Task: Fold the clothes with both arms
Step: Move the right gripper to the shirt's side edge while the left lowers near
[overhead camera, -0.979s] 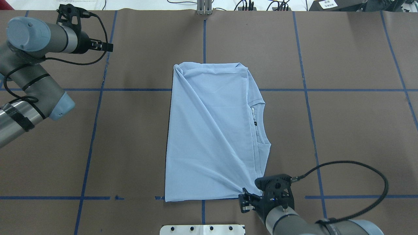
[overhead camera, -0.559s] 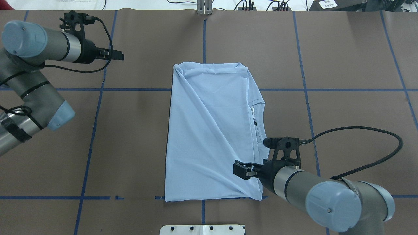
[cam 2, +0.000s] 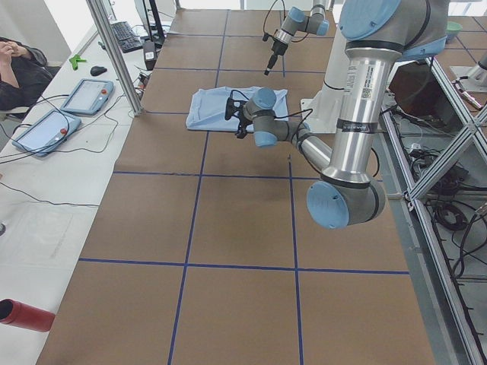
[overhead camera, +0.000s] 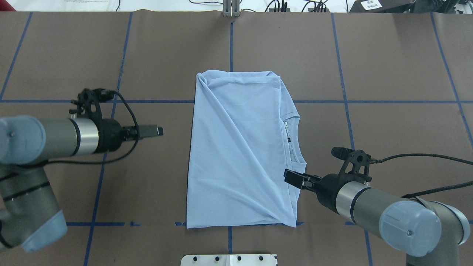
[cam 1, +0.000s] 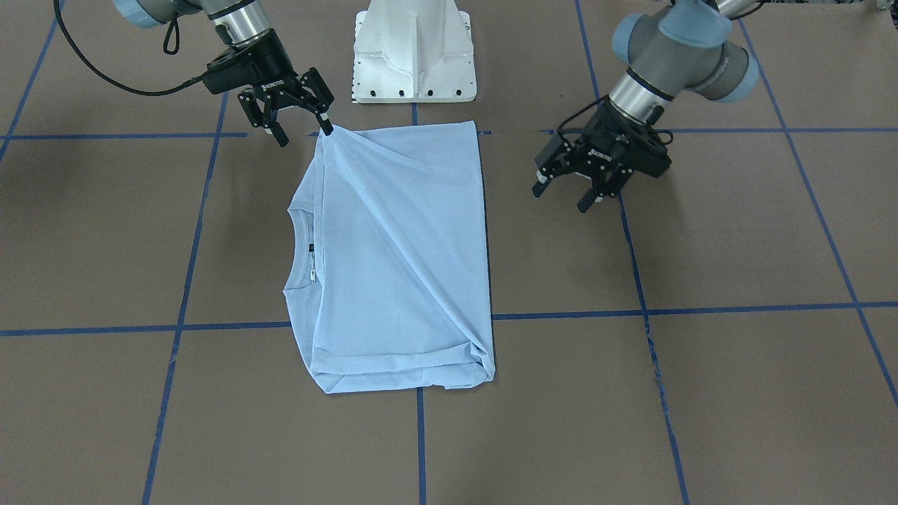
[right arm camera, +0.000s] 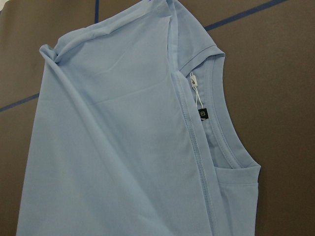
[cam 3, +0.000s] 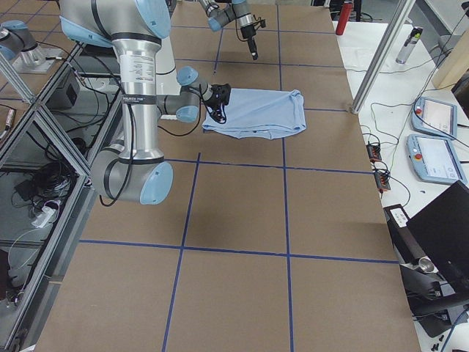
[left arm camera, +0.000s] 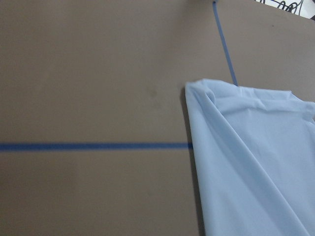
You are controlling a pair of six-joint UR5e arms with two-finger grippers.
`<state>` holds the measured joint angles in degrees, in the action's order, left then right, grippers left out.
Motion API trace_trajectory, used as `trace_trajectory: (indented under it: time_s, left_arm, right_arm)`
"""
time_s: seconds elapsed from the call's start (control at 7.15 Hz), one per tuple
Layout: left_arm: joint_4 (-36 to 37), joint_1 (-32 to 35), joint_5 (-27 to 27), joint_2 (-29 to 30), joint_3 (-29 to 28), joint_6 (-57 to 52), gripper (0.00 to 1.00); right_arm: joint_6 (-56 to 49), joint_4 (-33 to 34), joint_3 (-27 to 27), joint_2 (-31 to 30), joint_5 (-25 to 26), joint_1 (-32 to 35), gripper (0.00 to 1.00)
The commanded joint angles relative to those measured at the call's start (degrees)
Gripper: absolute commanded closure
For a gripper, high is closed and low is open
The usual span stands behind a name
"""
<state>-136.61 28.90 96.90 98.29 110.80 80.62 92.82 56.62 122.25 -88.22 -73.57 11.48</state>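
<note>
The pale blue T-shirt (overhead camera: 236, 155) lies folded lengthwise in a tall rectangle on the brown table. Its neck opening and dark label (overhead camera: 288, 140) sit at the right edge. The right wrist view shows the shirt (right arm camera: 113, 147) and label (right arm camera: 204, 113) close up. My right gripper (overhead camera: 292, 177) is at that right edge, below the neck opening. In the front-facing view my right gripper (cam 1: 305, 135) is open, with one fingertip by the shirt's corner near the base. My left gripper (overhead camera: 159, 131) is level with the shirt's middle, a short way left of it. Seen from the front, the left gripper (cam 1: 559, 199) is open and holds nothing.
The white pedestal base (cam 1: 414, 49) stands at the near table edge, just in front of the shirt. Blue tape lines grid the table. In the exterior left view a person (cam 2: 19, 72) sits beside two tablets (cam 2: 87, 95), and a red cylinder (cam 2: 23, 314) lies on the side bench.
My right gripper let go of the shirt's near right corner and moved up along its right edge. My left arm swung from the far left in toward the shirt's left side.
</note>
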Motion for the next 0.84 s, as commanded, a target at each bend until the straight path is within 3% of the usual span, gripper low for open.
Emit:
trace_trajectory:
  time_s: [0.0,0.28,0.7]
  left_arm:
    - [1.8,-14.5,-12.7,-2.0,3.7,12.8,0.00]
    - [11.0,-19.7,-16.2,3.2,3.7,23.0,0.28]
    - [12.3,-24.2,-17.2,4.6,1.4,26.3,0.29]
  right_arm:
    - [3.1,0.0,-0.2,-0.1,0.5,0.3,0.00]
    - [3.4,0.2,-0.3,0.0,1.3,0.5,0.00]
    - [4.0,0.2,-0.7,0.2,1.4,0.5,0.00]
